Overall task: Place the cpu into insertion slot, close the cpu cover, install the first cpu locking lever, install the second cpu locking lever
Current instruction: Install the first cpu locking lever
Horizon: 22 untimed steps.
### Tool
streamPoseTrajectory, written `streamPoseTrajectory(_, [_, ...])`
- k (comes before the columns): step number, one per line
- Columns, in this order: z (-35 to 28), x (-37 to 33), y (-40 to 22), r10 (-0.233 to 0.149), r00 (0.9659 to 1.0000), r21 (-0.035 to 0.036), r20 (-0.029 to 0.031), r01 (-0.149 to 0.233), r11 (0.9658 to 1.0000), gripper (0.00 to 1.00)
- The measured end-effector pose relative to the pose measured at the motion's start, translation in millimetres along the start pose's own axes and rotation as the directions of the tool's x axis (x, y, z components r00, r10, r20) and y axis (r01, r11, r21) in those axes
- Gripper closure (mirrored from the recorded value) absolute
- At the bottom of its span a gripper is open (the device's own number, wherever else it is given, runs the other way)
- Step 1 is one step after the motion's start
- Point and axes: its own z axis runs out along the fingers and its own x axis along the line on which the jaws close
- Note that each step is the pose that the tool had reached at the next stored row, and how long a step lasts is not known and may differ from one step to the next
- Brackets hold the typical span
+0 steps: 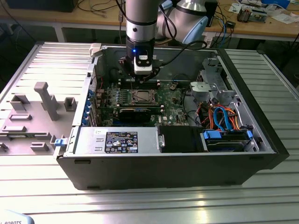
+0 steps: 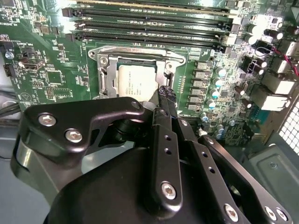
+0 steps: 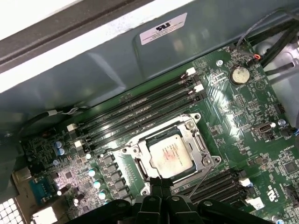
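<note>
Exterior view: the gripper (image 1: 142, 77) hangs low in the open computer case (image 1: 261, 140), right above the insertion slot (image 1: 141, 96). Second wrist view: the cpu (image 2: 135, 84) lies seated there, the cpu cover (image 2: 106, 74) flat around it, fingertips (image 2: 164, 95) pinched together, empty, at the socket's edge, seemingly to work a lever. First wrist view: a thin wire lever (image 3: 202, 179) slants beside them.

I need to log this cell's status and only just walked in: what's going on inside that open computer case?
One robot arm reaches into the open computer case. Its gripper, shut, hangs at the edge of the insertion slot. The cpu already sits in the slot, with the cpu cover lying flat around it. Whether the locking levers are latched I cannot tell.
</note>
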Motion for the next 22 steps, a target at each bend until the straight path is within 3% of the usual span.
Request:
streamPoseTrajectory(6, [0.4, 0.1, -0.1, -0.024, 0.9997, -0.0041, 0.0095, 0.024, 0.9997, 0.89])
streamPoseTrajectory(10, [0.5, 0.7, -0.4, -0.074, 0.9973, -0.0024, 0.0082, 0.074, 0.9973, 0.89])
streamPoseTrajectory(12, [0.7, 1.1, -0.6, -0.107, 0.9942, -0.0019, 0.0074, 0.107, 0.9943, 0.89])
streamPoseTrajectory(22, [0.7, 1.6, -0.8, -0.119, 0.9928, -0.0015, 0.0069, 0.119, 0.9928, 0.89])
